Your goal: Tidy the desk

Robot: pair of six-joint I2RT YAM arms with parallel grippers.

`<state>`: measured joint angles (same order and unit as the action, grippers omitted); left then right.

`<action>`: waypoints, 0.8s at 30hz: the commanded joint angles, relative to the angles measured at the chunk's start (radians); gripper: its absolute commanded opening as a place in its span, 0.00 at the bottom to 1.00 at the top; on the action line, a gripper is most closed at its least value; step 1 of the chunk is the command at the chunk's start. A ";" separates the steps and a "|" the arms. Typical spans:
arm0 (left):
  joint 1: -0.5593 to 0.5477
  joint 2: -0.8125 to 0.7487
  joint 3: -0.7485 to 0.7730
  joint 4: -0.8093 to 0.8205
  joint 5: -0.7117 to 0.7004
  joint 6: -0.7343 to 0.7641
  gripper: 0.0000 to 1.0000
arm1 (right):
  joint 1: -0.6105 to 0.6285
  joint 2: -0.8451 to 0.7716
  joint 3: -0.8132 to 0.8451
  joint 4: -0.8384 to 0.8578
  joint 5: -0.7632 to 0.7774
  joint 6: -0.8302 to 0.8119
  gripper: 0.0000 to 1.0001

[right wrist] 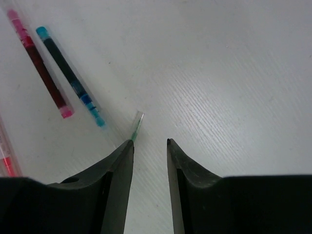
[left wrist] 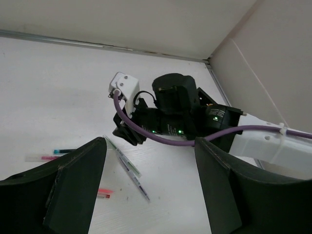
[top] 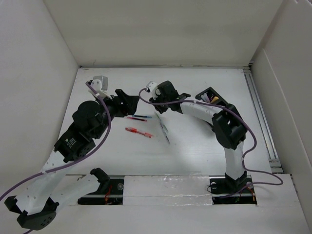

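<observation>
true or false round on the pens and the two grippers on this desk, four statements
1. The left gripper holds a pen. False: its jaws stand wide open with nothing between them.
2. A pink pen and a blue pen lie side by side on the desk. True.
3. The green-tipped pen is clamped in the right gripper. False: it lies on the desk beside one fingertip, outside the gap.
4. The right gripper's fingertips are apart. True.

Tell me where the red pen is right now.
Top view: the red pen lies on the desk left of centre, just nearer the arm bases than the pink pen and blue pen, left of the clear pens.
</observation>
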<state>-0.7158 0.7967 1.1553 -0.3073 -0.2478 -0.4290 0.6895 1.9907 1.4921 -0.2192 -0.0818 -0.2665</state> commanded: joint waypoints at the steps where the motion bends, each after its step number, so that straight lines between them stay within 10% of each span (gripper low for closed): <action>1: 0.004 -0.016 -0.026 0.019 0.007 -0.019 0.69 | 0.008 0.071 0.095 -0.089 0.048 0.059 0.38; 24: 0.004 -0.025 -0.031 0.005 -0.016 0.003 0.69 | 0.032 0.180 0.097 -0.042 0.057 0.179 0.20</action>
<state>-0.7158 0.7822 1.1240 -0.3157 -0.2493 -0.4358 0.7261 2.1765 1.6096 -0.2970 -0.0402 -0.1150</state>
